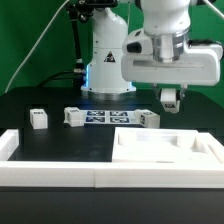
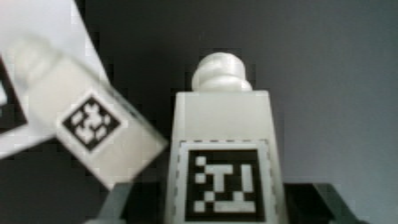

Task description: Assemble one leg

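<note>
The end effector (image 1: 168, 98) is pinching the leg (image 2: 222, 125) and holding it above the bench (image 1: 40, 98), probably mid-transfer, so the next move is likely calling for aligning its tip over the tabletop (image 1: 165, 150).

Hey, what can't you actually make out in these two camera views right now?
Exterior view: the gripper is white and holds a leg; just where the fingers touch it cannot be told.
Wrist view: the leg is cut off by the picture edge past its tag; the grip is partly out of frame.
Wrist view: the second leg is blurred.
Exterior view: the marker board tags are too small to read.
</note>
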